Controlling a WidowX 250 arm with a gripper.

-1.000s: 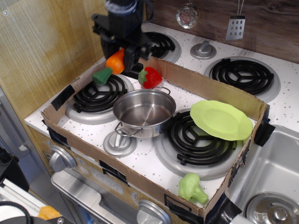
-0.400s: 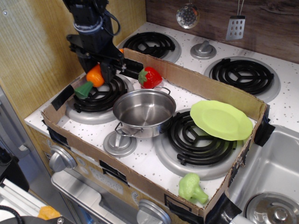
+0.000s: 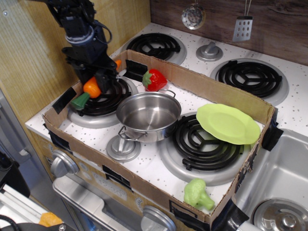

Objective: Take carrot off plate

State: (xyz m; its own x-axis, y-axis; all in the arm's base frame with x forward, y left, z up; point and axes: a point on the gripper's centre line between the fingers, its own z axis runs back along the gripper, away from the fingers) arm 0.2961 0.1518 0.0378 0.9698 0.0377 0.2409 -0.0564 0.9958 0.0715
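The orange carrot (image 3: 90,90) with its dark green top pointing down-left is held in my black gripper (image 3: 97,79), just above the front-left burner. The gripper is shut on the carrot's thick end; the arm comes down from the upper left. The lime-green plate (image 3: 227,123) lies tilted on the front-right burner, far to the right of the carrot, with nothing on it.
A steel pot (image 3: 147,115) stands in the middle of the cardboard tray (image 3: 144,185). A red strawberry toy (image 3: 155,80) lies behind the pot. A pale green broccoli toy (image 3: 197,194) sits at the tray's front right corner. A sink (image 3: 284,183) is at right.
The gripper has carried the carrot left and down, from above the tray's back wall to low over the front-left burner.
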